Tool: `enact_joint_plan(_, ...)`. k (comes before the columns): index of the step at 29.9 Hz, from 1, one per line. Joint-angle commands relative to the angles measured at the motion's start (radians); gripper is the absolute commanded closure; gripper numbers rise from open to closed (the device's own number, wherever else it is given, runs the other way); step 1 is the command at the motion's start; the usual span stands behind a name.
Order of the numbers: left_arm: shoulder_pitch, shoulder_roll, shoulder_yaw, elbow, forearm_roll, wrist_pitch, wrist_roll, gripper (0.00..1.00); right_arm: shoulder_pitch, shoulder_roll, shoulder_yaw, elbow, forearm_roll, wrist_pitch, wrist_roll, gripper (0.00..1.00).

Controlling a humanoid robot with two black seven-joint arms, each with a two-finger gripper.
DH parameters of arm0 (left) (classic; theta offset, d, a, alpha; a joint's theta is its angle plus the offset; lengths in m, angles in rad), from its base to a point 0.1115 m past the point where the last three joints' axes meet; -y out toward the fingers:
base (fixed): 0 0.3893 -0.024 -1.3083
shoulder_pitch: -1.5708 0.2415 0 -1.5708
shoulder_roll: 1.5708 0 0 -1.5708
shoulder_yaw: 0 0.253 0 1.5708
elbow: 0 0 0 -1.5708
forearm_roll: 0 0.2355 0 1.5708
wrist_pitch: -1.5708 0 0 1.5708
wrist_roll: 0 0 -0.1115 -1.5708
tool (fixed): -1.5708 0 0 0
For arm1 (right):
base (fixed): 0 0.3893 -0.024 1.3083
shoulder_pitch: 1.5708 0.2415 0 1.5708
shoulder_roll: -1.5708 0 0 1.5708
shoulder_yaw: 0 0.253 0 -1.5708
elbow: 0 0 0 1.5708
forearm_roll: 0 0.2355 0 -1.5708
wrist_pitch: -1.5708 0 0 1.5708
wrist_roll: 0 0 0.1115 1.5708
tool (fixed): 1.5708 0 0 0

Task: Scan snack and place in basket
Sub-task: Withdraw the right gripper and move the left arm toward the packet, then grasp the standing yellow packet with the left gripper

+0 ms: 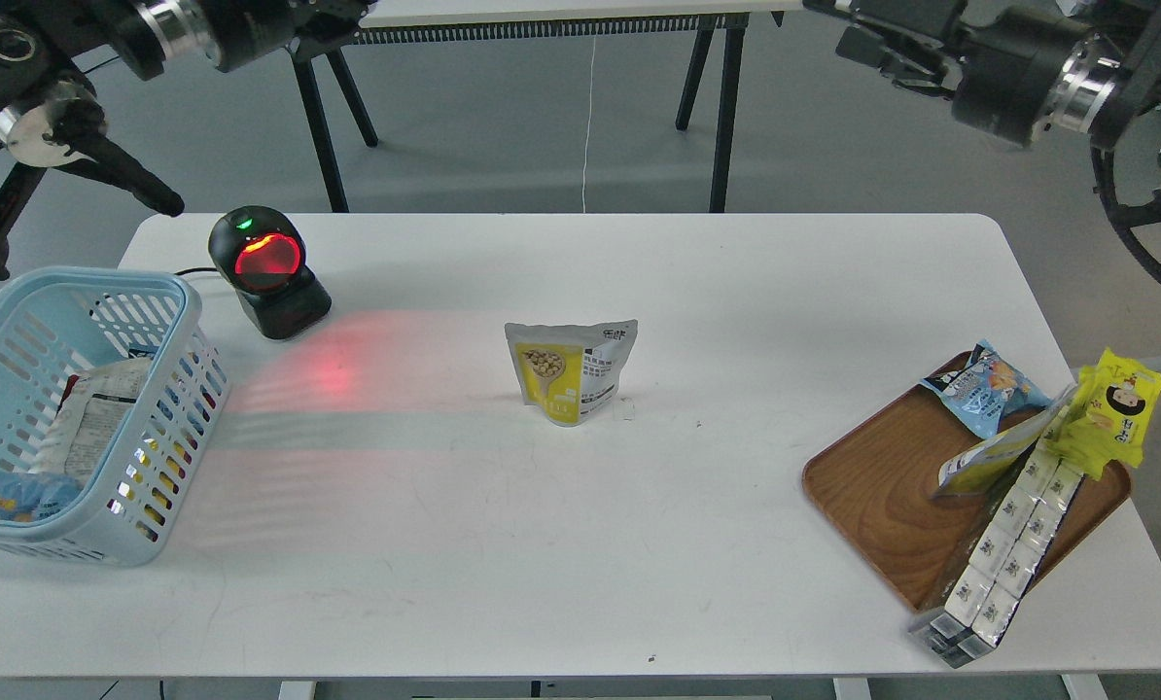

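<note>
The snack [569,382], a small yellow-and-white pouch with a picture of beans, stands upright on the middle of the white table, held by nothing. The light blue basket [184,303] sits at the table's left edge with a white printed packet and a blue bag inside. My right gripper [858,29] is high at the top right, far above and behind the snack, with its jaws apart and empty. My left gripper [333,12] is at the top left, cut by the frame's edge, so its fingers cannot be told apart.
A black barcode scanner [267,272] with a glowing red window stands back left, casting red light on the table. A wooden tray [882,496] at the right holds a blue crinkly bag, a bright yellow cartoon packet and a long white box pack.
</note>
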Motion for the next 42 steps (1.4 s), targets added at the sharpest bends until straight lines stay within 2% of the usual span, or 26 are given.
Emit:
enact_joint_plan(1, -0.004, -0.010, 0.002, -0.107, 0.240, 0.000, -0.004, 0.05, -0.019, 0.008, 0.002, -0.071, 0.230, 0.005, 0.000, 0.01)
enact_joint_plan(4, -0.001, -0.043, 0.005, -0.130, 0.415, 0.000, -0.054, 0.06, -0.035, 0.010, 0.002, -0.108, 0.419, 0.022, 0.000, 0.01)
enact_joint_plan(7, 0.001, -0.094, 0.026, -0.153, 0.591, 0.000, -0.111, 0.07, -0.047, 0.021, 0.004, -0.165, 0.600, 0.096, 0.000, 0.01)
enact_joint_plan(12, 0.004, -0.195, 0.109, -0.191, 0.877, 0.000, -0.151, 0.09, -0.098, 0.140, 0.040, -0.347, 0.833, 0.212, 0.000, 0.01)
enact_joint_plan(15, 0.010, -0.232, 0.164, -0.213, 1.041, 0.000, -0.153, 0.10, -0.168, 0.209, 0.131, -0.429, 0.916, 0.212, 0.000, 0.01)
enact_joint_plan(18, 0.010, -0.237, 0.219, -0.205, 1.188, 0.000, -0.167, 0.13, -0.268, 0.251, 0.255, -0.438, 0.942, 0.212, 0.000, 0.01)
enact_joint_plan(22, 0.010, -0.244, 0.294, -0.165, 1.272, 0.000, -0.223, 0.20, -0.387, 0.271, 0.372, -0.421, 0.939, 0.212, 0.000, 0.01)
enact_joint_plan(27, 0.012, -0.258, 0.386, -0.073, 1.272, 0.088, -0.228, 0.23, -0.409, 0.265, 0.384, -0.349, 0.939, 0.212, 0.000, 0.01)
enact_joint_plan(31, 0.013, -0.274, 0.420, -0.038, 1.272, 0.105, -0.223, 0.28, -0.408, 0.258, 0.381, -0.314, 0.938, 0.212, 0.000, 0.01)
enact_joint_plan(33, 0.013, -0.281, 0.422, -0.017, 1.272, 0.105, -0.223, 0.33, -0.405, 0.258, 0.383, -0.314, 0.938, 0.212, 0.000, 0.01)
enact_joint_plan(37, 0.015, -0.289, 0.422, 0.027, 1.272, 0.107, -0.225, 0.55, -0.400, 0.260, 0.384, -0.312, 0.938, 0.212, 0.000, 0.01)
enact_joint_plan(42, 0.033, -0.286, 0.422, 0.027, 1.272, 0.107, -0.230, 0.62, -0.400, 0.260, 0.384, -0.314, 0.938, 0.212, 0.000, 0.01)
